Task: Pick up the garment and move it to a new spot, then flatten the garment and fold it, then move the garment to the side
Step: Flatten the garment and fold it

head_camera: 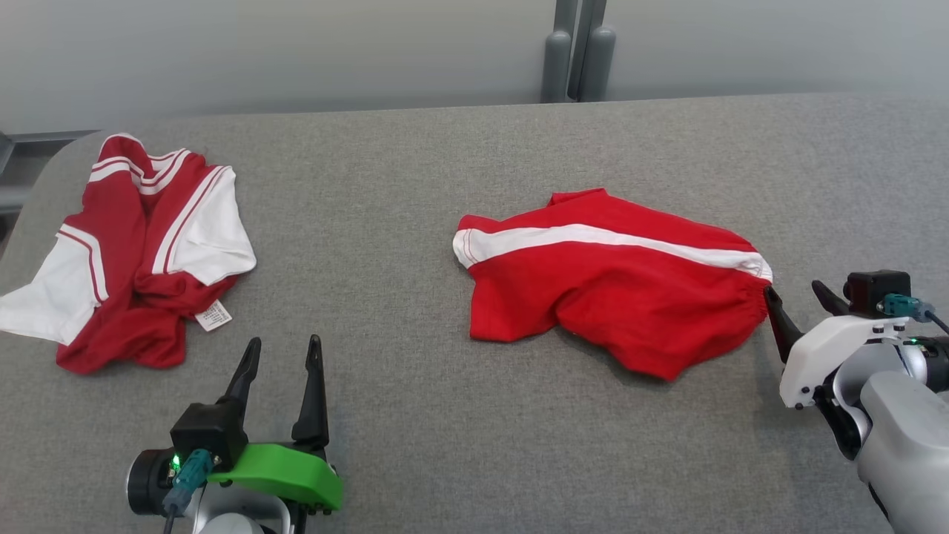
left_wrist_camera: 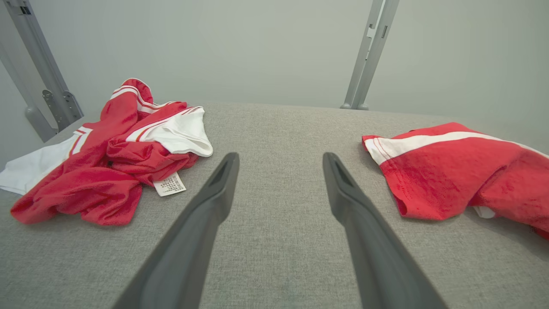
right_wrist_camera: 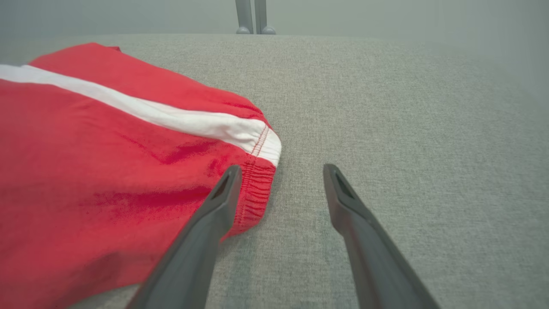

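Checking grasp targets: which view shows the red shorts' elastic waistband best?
Right wrist view: the waistband sits close up, gathers and stitching clear. Head view shows it small at the shorts' right end, by the right gripper. Left wrist view shows the shorts' hemmed other end.

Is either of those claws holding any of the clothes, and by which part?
Nothing is held. The right gripper stands open at the red shorts' elastic waistband, closed on none of it; the left gripper is open over the grey table.
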Motion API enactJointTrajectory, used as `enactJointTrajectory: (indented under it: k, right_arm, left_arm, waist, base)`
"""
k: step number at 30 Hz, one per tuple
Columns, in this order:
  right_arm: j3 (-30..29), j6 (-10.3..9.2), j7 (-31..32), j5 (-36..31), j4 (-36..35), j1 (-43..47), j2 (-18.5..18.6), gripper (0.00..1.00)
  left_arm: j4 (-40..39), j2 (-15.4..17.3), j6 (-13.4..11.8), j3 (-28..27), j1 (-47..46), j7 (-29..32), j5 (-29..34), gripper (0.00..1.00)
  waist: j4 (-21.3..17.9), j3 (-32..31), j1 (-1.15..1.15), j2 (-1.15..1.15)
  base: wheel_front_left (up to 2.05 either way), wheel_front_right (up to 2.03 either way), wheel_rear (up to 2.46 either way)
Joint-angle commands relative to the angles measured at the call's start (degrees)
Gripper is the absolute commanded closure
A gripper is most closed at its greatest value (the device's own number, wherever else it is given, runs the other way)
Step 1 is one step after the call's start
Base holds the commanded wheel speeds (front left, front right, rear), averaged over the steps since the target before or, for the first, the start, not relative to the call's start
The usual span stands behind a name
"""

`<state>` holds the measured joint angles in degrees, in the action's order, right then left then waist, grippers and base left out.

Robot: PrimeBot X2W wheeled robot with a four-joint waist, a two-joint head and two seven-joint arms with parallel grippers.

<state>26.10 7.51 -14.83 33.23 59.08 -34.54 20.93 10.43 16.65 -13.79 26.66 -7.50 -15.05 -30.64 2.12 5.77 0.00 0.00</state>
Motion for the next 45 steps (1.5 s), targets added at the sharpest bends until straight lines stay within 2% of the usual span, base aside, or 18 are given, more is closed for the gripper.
enactJointTrajectory:
  k: [1,4,9,10,19,27,35,45]
  right_arm:
    - [-0.72,-0.04,-0.39,-1.07,-1.19,0.47,0.05,0.00]
    - [-3.84,-0.04,-0.38,-3.83,-6.33,1.99,0.04,0.00]
    - [-10.40,-0.04,-0.40,-9.28,-15.88,6.44,-2.00,0.00]
    - [-10.40,-0.04,-0.40,-9.28,-15.88,6.44,-2.00,0.00]
    - [-20.29,-0.04,-0.42,-19.16,-31.98,17.08,-8.84,0.00]
    - [-24.62,-0.04,1.09,-24.60,-42.47,24.84,-14.26,0.00]
    - [-27.14,-0.04,3.02,-26.41,-48.27,29.15,-16.98,0.00]
    - [-27.97,-0.04,4.30,-27.33,-50.66,30.97,-17.87,0.00]
  left_arm:
    - [-0.35,-0.09,0.42,-0.37,0.80,-0.17,-0.08,0.00]
    - [-0.90,-0.21,1.15,-1.14,1.50,-0.16,0.51,0.00]
    - [-1.51,-0.40,1.88,-2.30,2.63,-0.16,1.06,0.00]
    - [-1.51,-0.40,1.88,-2.30,2.63,-0.16,1.06,0.00]
    - [-2.30,-0.24,3.52,-5.25,5.63,-0.10,1.71,0.00]
    - [-3.27,-0.09,2.92,-8.83,9.54,-0.10,3.17,0.00]
    - [-4.10,-0.87,3.06,-12.29,13.13,-0.10,3.58,0.00]
    - [-4.06,-0.91,4.37,-14.16,14.85,-0.10,4.03,0.00]
  waist:
    - [-0.93,-0.94,0.00,0.00]
    - [-2.05,-2.03,0.00,0.00]
    - [-3.46,-4.06,0.00,0.00]
    - [-3.46,-4.06,0.00,0.00]
    - [-4.46,-6.63,0.00,0.00]
    - [-4.24,-7.46,0.00,0.00]
    - [-3.55,-7.66,0.00,0.00]
    - [-2.75,-7.87,0.00,0.00]
  base:
    - [0.00,0.00,0.00]
    - [0.00,0.00,0.00]
    - [0.00,0.00,0.00]
    - [0.00,0.00,0.00]
    - [0.00,0.00,0.00]
    - [0.00,0.00,0.00]
    - [0.00,0.00,0.00]
    - [0.00,0.00,0.00]
